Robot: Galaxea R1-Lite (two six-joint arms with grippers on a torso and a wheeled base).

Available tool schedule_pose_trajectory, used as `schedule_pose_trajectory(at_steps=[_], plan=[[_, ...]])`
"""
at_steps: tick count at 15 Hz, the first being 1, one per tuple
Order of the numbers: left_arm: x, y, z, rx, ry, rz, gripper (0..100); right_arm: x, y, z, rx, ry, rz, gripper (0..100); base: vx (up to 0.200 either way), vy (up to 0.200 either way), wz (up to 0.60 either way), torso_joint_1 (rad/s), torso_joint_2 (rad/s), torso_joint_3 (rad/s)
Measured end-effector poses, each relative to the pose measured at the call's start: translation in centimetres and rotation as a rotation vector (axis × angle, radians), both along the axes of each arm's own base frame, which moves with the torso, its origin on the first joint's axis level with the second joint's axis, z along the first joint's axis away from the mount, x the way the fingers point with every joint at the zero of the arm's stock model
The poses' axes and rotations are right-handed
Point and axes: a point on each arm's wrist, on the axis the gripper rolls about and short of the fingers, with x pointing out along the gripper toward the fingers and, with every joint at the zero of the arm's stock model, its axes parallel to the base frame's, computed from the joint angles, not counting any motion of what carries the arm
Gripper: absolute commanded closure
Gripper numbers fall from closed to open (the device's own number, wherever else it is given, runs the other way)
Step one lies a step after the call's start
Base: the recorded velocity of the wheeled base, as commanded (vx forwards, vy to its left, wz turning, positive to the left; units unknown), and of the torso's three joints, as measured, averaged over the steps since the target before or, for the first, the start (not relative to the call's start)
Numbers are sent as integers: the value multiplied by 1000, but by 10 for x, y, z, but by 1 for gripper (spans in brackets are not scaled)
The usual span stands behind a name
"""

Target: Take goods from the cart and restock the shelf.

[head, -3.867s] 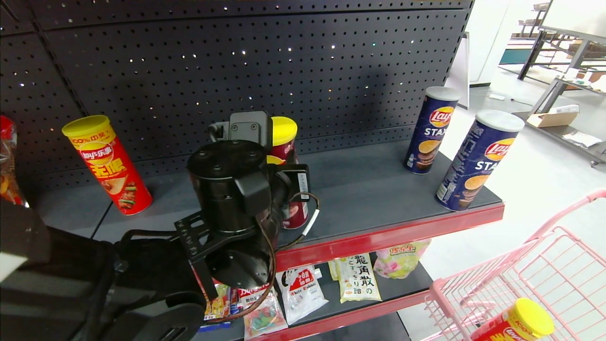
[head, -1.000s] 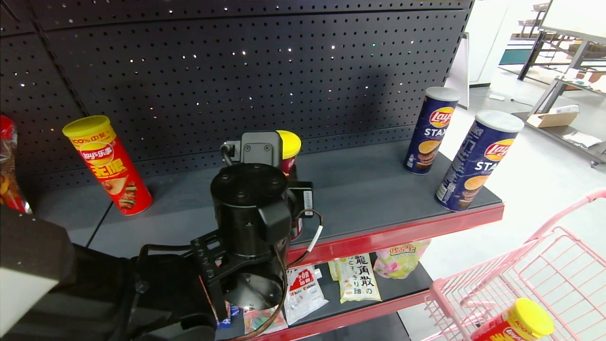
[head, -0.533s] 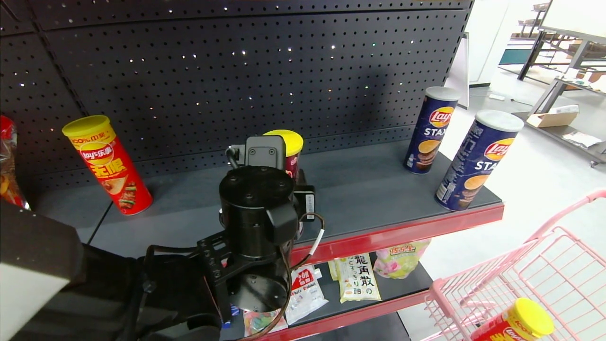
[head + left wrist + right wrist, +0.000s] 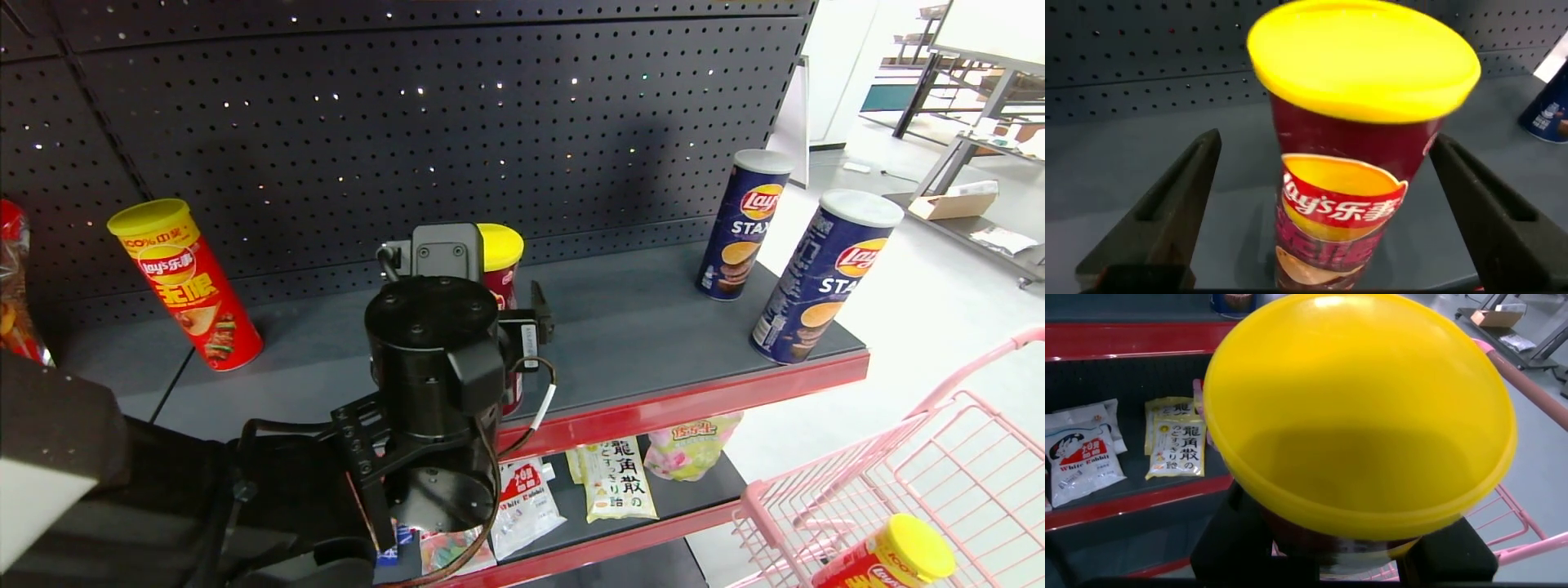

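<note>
The grey shelf deck (image 4: 637, 327) has a red front lip and a dark pegboard back (image 4: 408, 122). To the right the room opens onto a pale floor with metal racks (image 4: 971, 139).

The maroon chip can (image 4: 1360, 163) stands upright on the deck near the front edge, under a yellow lid. The left gripper (image 4: 1319, 224) sits around it with its fingers (image 4: 1167, 212) spread wide. Each finger is clear of the can's sides.

The right gripper (image 4: 1343, 555) is over the pink wire cart (image 4: 963, 457). It pinches a red chip can (image 4: 1360, 416), also yellow-lidded, with a dark finger tight against each side.

A second red can (image 4: 188, 286) stands at the deck's left, near the pegboard. Two dark blue cans with pale lids stand at the right end: one towards the back (image 4: 744, 224), one at the front corner (image 4: 824, 278).

On the lower shelf (image 4: 702, 490) lie flat snack packets (image 4: 612, 478) in white, yellow and green.

The maroon can's label carries a yellow roundel with a red band and white script, above a picture of chips. The blue cans show a similar roundel over stacked chips. The packets bear dark printed characters.
</note>
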Motion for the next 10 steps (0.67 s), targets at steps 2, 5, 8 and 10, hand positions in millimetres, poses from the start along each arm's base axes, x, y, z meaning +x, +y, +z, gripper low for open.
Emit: schedule_pose_trajectory(at_steps=[2, 5, 8, 10], plan=[[-1, 9, 6, -12, -10, 41, 0, 0, 0, 1, 0, -3, -5, 100, 0, 0, 0, 0, 0, 0], [-13, 17, 10, -29, -18, 1, 0, 0, 0, 1, -1, -3, -7, 100, 0, 0, 0, 0, 0, 0], [-24, 23, 10, -39, -24, -52, 0, 0, 0, 1, 0, -5, -7, 100, 0, 0, 0, 0, 0, 0], [-27, 25, 10, -52, -34, -78, 0, 0, 0, 1, -1, -6, -7, 100, 0, 0, 0, 0, 0, 0]])
